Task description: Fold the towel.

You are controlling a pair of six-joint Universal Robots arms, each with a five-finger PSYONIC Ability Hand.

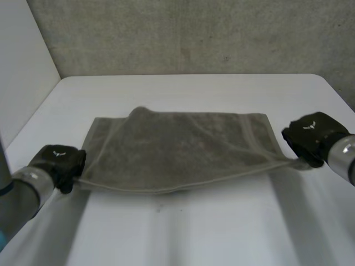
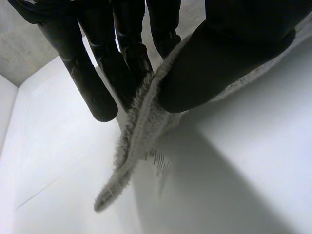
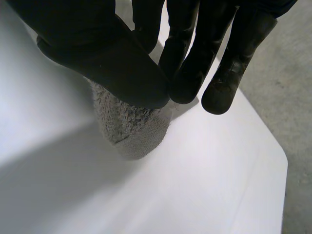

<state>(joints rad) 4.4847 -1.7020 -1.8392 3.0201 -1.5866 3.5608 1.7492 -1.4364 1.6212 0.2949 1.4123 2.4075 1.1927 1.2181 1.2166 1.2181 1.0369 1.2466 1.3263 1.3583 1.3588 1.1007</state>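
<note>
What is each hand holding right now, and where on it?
Both hold the towel. The left hand pinches its near left corner between thumb and fingers; the right hand pinches its near right corner likewise.

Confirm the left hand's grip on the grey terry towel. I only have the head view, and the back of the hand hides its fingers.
Observer: In the left wrist view, the left hand pinches the edge of the grey terry towel between its thumb and fingers. A short tip of cloth sticks out past them.
Operator: Check the right hand too.
Observer: In the right wrist view, the right hand pinches a towel corner between its thumb and fingers. The corner's end hangs below the thumb, towards the white table. I cannot tell whether it touches.
</note>
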